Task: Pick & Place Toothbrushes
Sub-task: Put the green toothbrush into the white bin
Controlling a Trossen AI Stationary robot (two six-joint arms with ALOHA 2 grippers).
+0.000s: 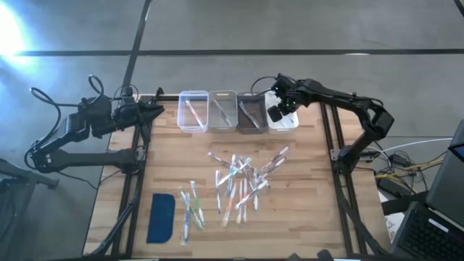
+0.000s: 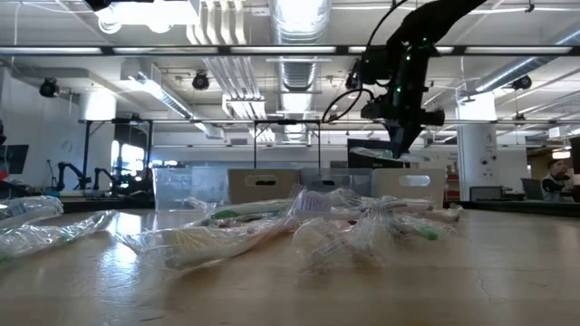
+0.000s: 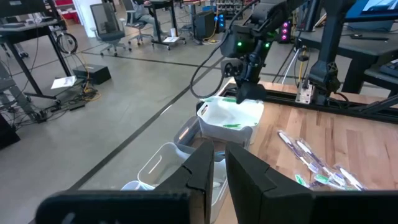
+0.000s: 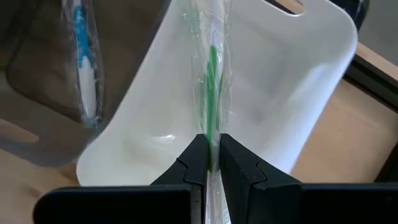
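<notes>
Right jaws (image 4: 212, 158) clamp a green brush (image 4: 211, 93) over the white bin (image 4: 298, 87) at 1 o'clock: lower inside, then release; left jaws (image 3: 219, 163) closed, empty.

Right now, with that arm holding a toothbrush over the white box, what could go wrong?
The right gripper pinches the wrapped green toothbrush near its middle, but it might still swing or slip as it goes down. The toothbrush hangs over the white bin close to the darker bin beside it, so a crooked release could land it on a rim or in the wrong bin. The crinkly wrapper might also cling to the fingers.
</notes>
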